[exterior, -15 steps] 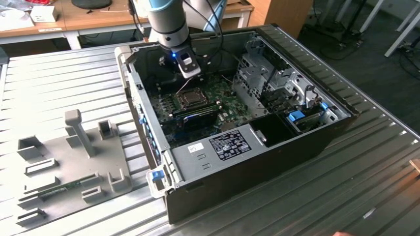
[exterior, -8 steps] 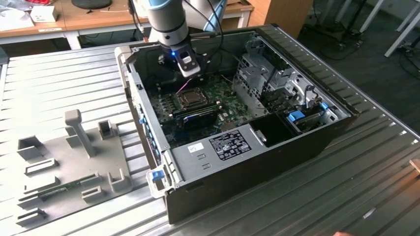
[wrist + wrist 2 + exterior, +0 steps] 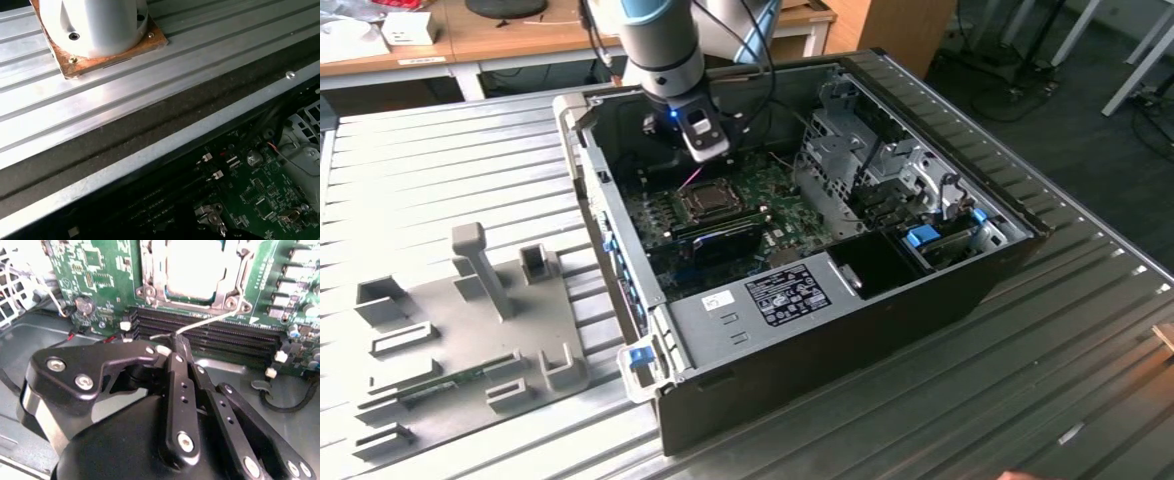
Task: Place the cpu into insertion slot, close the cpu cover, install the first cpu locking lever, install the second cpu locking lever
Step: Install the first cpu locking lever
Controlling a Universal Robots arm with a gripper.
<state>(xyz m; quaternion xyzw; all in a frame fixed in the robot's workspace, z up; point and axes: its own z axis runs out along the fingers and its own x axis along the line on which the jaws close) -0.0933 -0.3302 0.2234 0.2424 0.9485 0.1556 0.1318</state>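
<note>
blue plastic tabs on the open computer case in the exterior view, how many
3 blue plastic tabs show. One sits at the near corner on the exterior view's left; two sit in the drive bay on its right, a larger one and a smaller one. Others may be hidden inside the open black computer case.

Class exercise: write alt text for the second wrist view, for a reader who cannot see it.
A black gripper, fingers together beside a thin silvery locking lever, sits above a green motherboard. Beyond it lie long black memory slots and the metal-framed cpu socket.
</note>
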